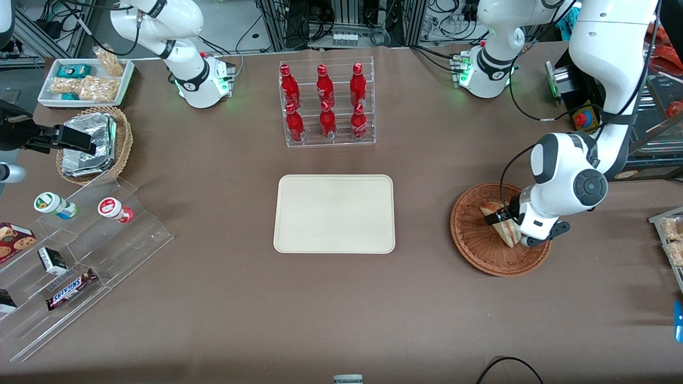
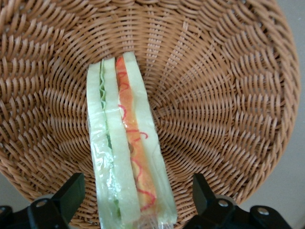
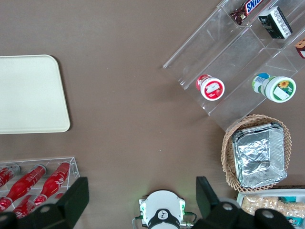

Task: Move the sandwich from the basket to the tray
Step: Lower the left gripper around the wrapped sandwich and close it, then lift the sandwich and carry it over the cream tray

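Note:
The sandwich (image 1: 508, 233) lies in the reddish-brown wicker basket (image 1: 475, 240) toward the working arm's end of the table. In the left wrist view the sandwich (image 2: 126, 152) is a plastic-wrapped wedge of pale bread with a red-orange stripe, resting on the basket's weave (image 2: 214, 95). My gripper (image 1: 506, 220) is above the basket, open, over the sandwich. One of its black fingers (image 2: 71, 193) shows in the left wrist view on each side of the wedge, with a gap between each finger and the wrap (image 2: 136, 193). The cream-beige tray (image 1: 334, 213) sits at the middle of the table, with nothing on it.
A clear rack of red bottles (image 1: 325, 104) stands farther from the front camera than the tray. Toward the parked arm's end are a tan basket with foil packets (image 1: 96, 144), a white dish of snacks (image 1: 85, 80) and a clear stepped shelf with snacks (image 1: 80, 240).

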